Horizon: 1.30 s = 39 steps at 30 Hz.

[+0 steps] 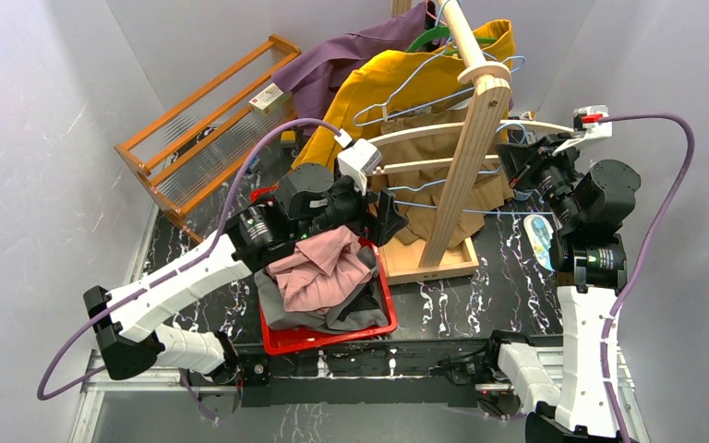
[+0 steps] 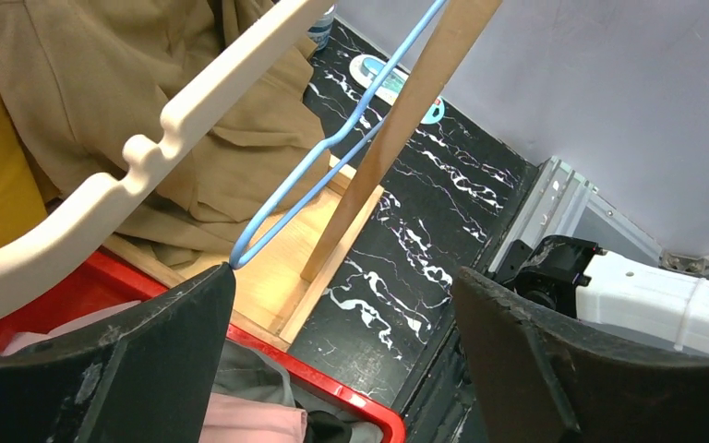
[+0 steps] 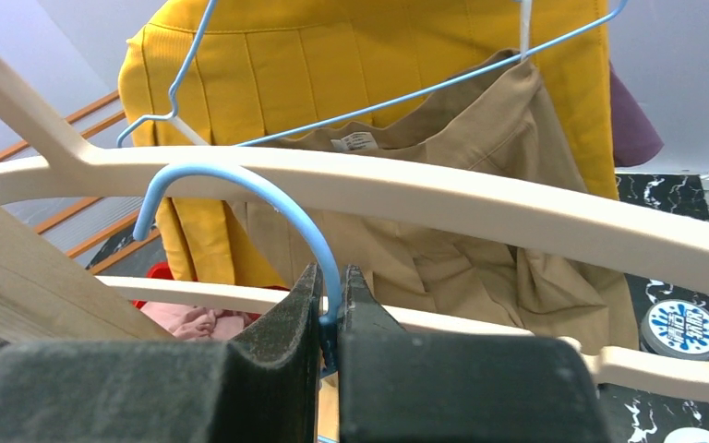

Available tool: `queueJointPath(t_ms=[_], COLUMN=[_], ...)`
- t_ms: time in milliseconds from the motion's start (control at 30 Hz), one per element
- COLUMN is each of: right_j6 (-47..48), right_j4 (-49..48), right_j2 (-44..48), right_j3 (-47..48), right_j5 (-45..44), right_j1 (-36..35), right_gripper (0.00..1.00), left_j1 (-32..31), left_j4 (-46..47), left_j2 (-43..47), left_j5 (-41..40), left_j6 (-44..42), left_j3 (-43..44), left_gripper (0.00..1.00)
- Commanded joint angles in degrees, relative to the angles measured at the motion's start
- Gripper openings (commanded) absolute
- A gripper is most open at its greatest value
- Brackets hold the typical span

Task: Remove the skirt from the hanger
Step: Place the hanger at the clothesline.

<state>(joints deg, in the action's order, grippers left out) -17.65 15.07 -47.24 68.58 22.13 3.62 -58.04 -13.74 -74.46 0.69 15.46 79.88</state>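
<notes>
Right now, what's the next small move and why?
Probably close the left gripper on the hanger: its jaws are open and empty, the blue wire hanger beside it looks bare, and a pink garment lies in the red bin below. The right gripper is pinching the hook.

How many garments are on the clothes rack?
3: a purple garment at the back, a yellow garment in the middle, a tan garment in front. Others may be hidden.

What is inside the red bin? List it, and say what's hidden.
The red bin holds a crumpled pink garment on top of a grey garment. Anything beneath them is covered.
</notes>
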Motion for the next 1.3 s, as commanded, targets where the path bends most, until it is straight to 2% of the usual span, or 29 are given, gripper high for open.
queueJointPath(t_ms=[0, 333, 500, 567, 700, 833, 1000, 1200, 1267], right_j6=[-2.2, -2.1, -2.0, -2.0, -1.8, -1.9, -2.1, -2.1, -2.6], right_j4=[-0.1, 0.0, 0.1, -0.2, -0.1, 0.0, 0.7, 1.6, 1.1], right_j2=[0.9, 1.0, 0.8, 0.8, 0.6, -0.1, -1.3, -4.8, -5.4], right_j3=[2.7, 2.8, 3.1, 2.9, 3.3, 3.9, 4.8, 7.8, 7.9], right_j5=[5.9, 6.1, 6.1, 6.2, 6.6, 9.0, 11.4, 16.1, 17.0], right_j1=[-1.1, -1.1, -1.1, -1.1, -1.1, -1.2, -1.2, -1.2, -1.2], right_gripper=[0.0, 0.0, 0.0, 0.0, 0.0, 0.0, 0.0, 0.0, 0.0], left_j1=[-0.8, -0.8, -0.8, -0.8, -0.8, -0.8, -0.8, -0.8, -0.8], left_j4=[2.0, 2.0, 1.2, 1.4, 1.2, 3.3, 6.1, 8.1, 8.6], left_j2=[4.0, 3.6, 3.1, 4.5, 7.9, 8.5, 6.8, 4.7, 3.9], left_j5=[-0.7, -1.1, -2.0, -4.1, -8.6, -5.5, -4.1, -3.3, -1.6], left_j6=[-0.5, -0.1, -0.2, 0.0, 0.0, -2.8, -4.2, -4.0, -4.2], left_j3=[1.1, 0.7, 1.2, 0.1, -3.9, -6.3, -6.3, -5.9, -5.5], left_gripper=[0.87, 0.87, 0.71, 0.74, 0.92, 0.95, 0.85, 0.81, 0.75])
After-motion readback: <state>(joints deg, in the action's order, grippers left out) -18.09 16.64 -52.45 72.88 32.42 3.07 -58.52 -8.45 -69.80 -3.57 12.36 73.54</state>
